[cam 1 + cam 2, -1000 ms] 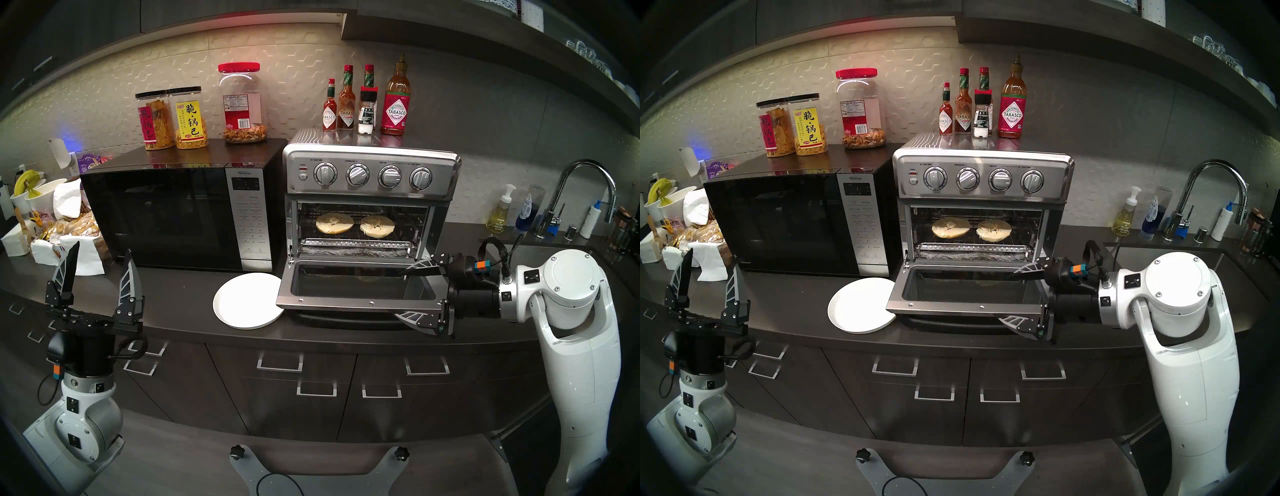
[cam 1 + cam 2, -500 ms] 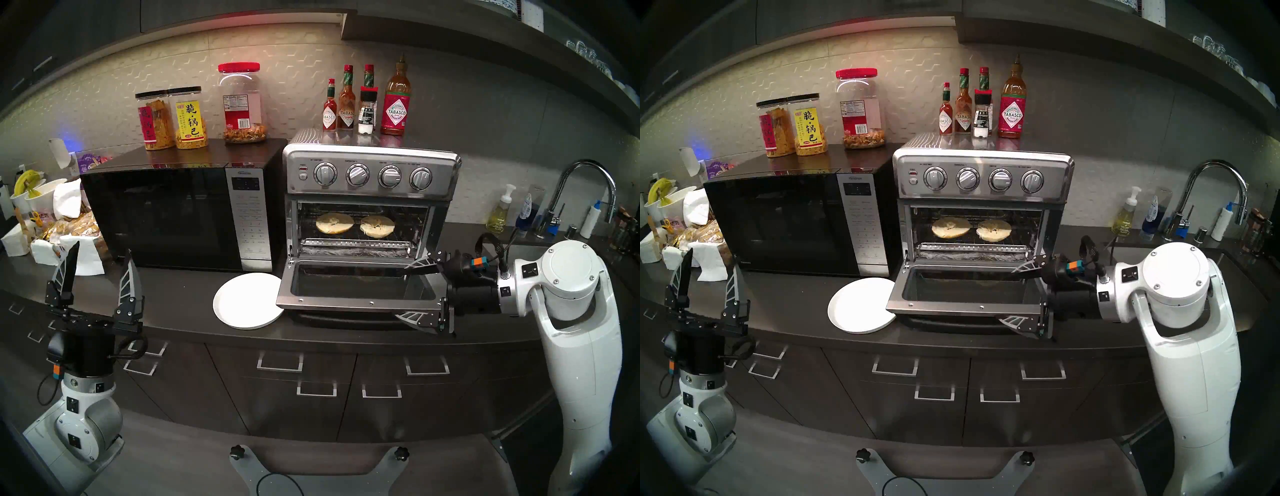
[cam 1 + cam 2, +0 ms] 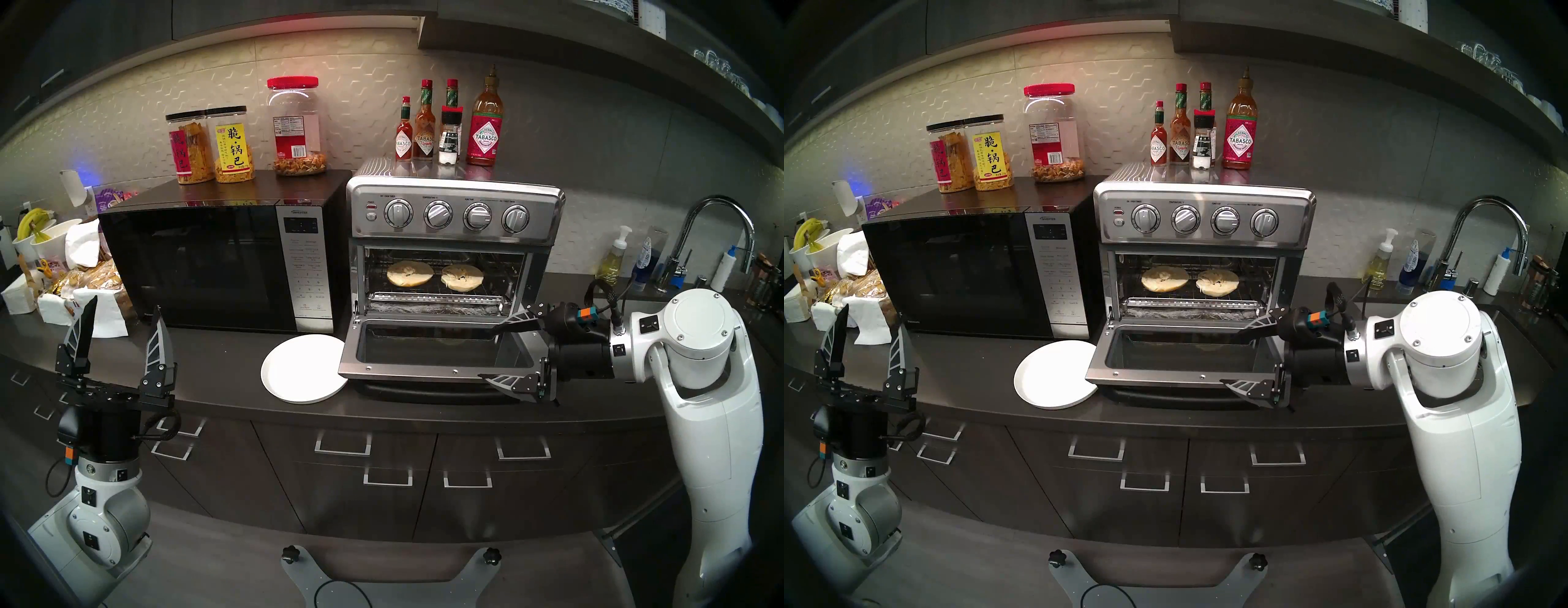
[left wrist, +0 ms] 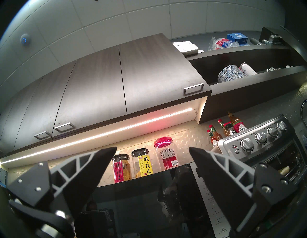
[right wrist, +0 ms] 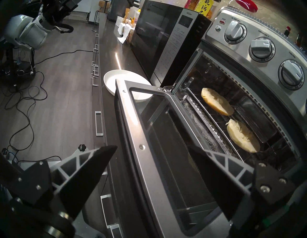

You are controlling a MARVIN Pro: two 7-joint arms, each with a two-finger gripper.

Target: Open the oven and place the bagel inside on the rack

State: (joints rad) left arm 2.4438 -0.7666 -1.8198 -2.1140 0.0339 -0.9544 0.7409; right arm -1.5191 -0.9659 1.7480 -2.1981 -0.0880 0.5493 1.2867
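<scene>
Item: oven [image 3: 454, 212], stainless, door [image 3: 432, 348] dropped flat toward the viewer. Contents: bagel [image 3: 410, 274], two halves cut-face up, side by side on the rack [image 3: 488, 288], above the foil-lined tray [image 3: 437, 302]. Adjacent at 9 o'clock of the door: white plate [image 3: 303, 368], bare, its rim just beside the door's corner; microwave [image 3: 212, 267] beyond it. Right gripper [image 3: 494, 354]: jaws wide, holding nothing, at 3 o'clock of the door, upper finger over the glass near the hinge side, lower finger by the front corner. Left gripper [image 3: 121, 325]: jaws wide, empty, pointing up, well apart at 9 o'clock. Hazards, as judged: a leftward sweep of the right arm could catch the door's edge and jolt the oven, shaking the halves or the sauce bottles [image 3: 445, 123] on top; a lift from below could swing the door shut on a finger. Clearance: open counter at 6 o'clock of the door; retreat toward 3 o'clock looks free short of the sink faucet [image 3: 717, 229].
</scene>
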